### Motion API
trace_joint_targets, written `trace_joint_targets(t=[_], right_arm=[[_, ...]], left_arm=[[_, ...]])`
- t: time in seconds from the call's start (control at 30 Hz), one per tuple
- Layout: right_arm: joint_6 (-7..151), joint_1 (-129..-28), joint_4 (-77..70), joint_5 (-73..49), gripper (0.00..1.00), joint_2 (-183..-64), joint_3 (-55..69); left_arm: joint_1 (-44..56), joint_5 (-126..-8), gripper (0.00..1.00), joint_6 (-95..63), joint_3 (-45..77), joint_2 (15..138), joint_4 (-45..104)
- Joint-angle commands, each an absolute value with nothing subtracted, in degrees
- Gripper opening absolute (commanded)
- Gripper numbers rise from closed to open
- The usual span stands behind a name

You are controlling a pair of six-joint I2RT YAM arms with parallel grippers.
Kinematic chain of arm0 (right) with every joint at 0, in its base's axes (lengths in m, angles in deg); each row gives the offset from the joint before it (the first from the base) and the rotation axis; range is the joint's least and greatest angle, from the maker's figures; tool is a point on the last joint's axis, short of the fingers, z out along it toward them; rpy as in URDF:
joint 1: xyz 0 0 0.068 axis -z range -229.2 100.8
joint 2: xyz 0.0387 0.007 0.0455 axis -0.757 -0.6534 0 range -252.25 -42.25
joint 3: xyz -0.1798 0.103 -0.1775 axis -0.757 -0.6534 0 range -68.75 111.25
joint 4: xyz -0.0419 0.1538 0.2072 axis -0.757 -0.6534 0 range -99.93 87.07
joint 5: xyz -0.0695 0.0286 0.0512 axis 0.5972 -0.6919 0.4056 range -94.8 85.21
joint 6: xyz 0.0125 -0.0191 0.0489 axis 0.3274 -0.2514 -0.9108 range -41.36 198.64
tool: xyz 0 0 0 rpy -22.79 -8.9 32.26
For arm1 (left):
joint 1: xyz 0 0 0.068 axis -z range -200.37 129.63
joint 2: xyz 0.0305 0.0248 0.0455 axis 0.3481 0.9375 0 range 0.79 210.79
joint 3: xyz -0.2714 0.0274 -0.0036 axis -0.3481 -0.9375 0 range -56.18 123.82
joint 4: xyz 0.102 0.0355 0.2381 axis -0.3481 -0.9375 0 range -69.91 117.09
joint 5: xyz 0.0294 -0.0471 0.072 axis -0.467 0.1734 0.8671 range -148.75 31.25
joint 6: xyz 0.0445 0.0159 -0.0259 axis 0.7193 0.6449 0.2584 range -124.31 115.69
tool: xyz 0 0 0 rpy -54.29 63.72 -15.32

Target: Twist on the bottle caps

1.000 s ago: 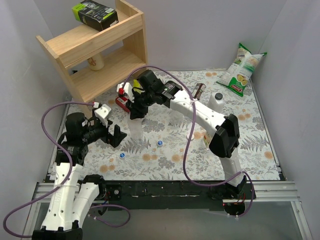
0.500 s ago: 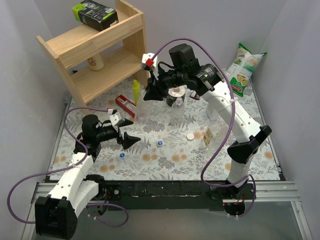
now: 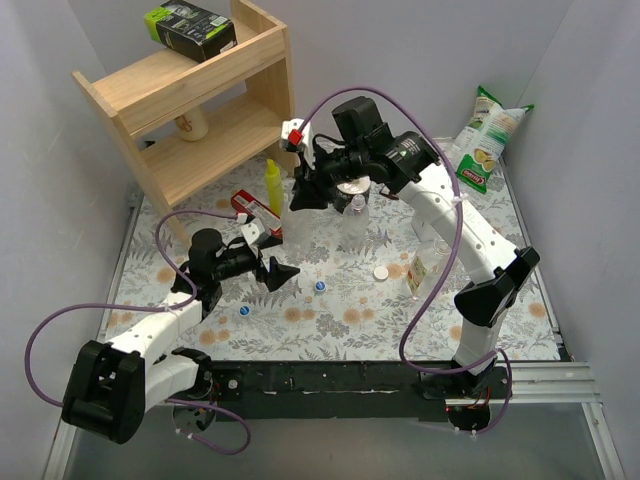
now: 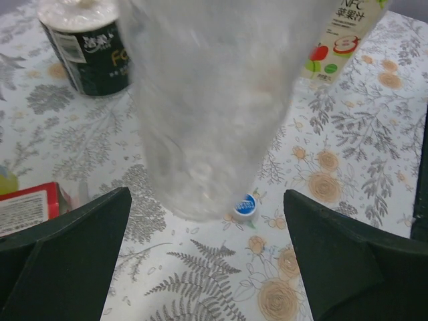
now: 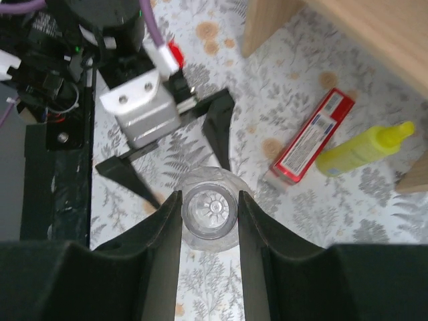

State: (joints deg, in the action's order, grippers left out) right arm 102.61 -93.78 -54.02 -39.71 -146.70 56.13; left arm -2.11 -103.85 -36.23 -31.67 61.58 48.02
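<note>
Clear plastic bottle (image 3: 293, 225) standing upright under right gripper (image 5: 209, 200), fingers (image 5: 162, 254) pinching its open neck from both sides. Can't tell whether base is touching flowered tablecloth (image 3: 340, 325). Left gripper (image 3: 277, 271) sitting low, jaws spreading wide, holding nothing, pointing at lower part of bottle. Blue cap (image 4: 245, 204) lying just beside that base. Second blue cap (image 3: 244, 311) lying nearer left arm. White cap (image 3: 380, 272) lying further right.

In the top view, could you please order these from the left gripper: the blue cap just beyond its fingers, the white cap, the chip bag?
1. Blue cap, just right of the left gripper.
2. White cap, mid-table.
3. Chip bag, far right corner.
</note>
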Motion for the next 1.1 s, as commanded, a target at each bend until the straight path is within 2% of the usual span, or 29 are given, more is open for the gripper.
trace_joint_targets(t=[0.0,0.13,0.27,0.4,0.73,1.07], right_arm=[[102.72,-94.29,-60.41,-42.15,0.01,-145.7,52.46],[103.43,-94.2,-61.99,-42.49,0.01,-146.4,52.19],[102.81,-94.2,-60.24,-43.29,0.01,-146.66,52.36],[102.2,-94.2,-60.5,-44.52,0.01,-148.6,56.49],[100.7,-94.29,-59.0,-49.26,0.01,-147.63,54.21],[100.97,-94.2,-58.65,-49.18,0.01,-147.2,53.42]], left_arm=[[-1.91,-99.7,0.98,-37.8,-31.49,60.29,58.12],[-1.13,-101.37,0.98,-38.15,-31.49,60.82,58.47],[-0.95,-111.54,0.98,-38.23,-30.7,63.97,57.59],[0.54,-115.43,0.97,-39.46,-29.73,66.26,57.5],[2.13,-114.65,0.92,-40.87,-28.06,69.34,60.4],[2.39,-116.67,0.72,-39.82,-27.36,69.96,58.48]])
